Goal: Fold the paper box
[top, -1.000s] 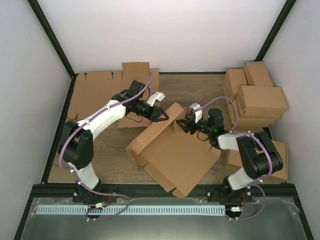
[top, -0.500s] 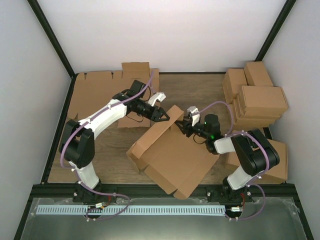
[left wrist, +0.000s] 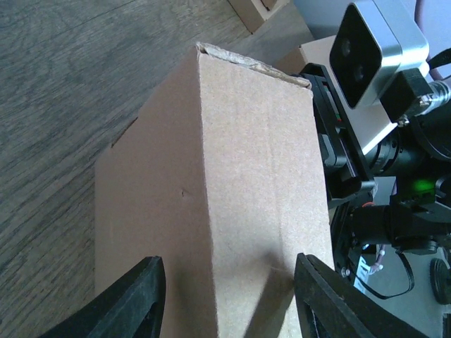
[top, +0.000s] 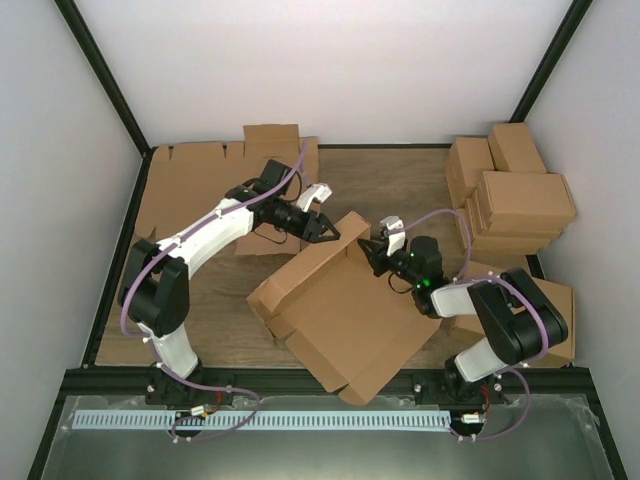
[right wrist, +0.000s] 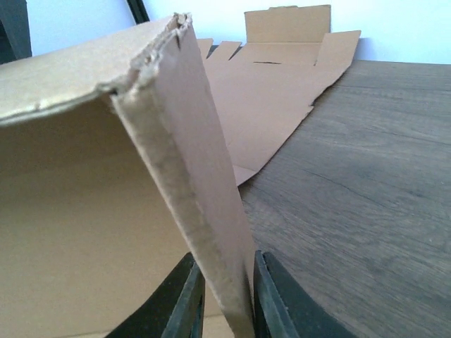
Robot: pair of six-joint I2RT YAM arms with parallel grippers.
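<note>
The paper box (top: 345, 305) is a brown cardboard mailer, partly folded, lying askew in the middle of the table with its far wall raised. My right gripper (top: 372, 250) is closing on the upright edge of that wall, and the wall's folded double layer (right wrist: 211, 232) sits between the fingers. My left gripper (top: 330, 232) is open at the wall's far upper end. In the left wrist view its black fingers (left wrist: 134, 299) straddle the folded wall (left wrist: 232, 211) without squeezing it.
A flat notched cardboard bundle (top: 200, 185) lies at the back left under the left arm. Several brown cartons (top: 515, 200) are stacked at the back right and along the right side. Black frame rails border the table.
The box has slid and turned toward the near edge, its near corner lower now. My right gripper has moved slightly nearer and lower with the wall. The left gripper has barely moved.
</note>
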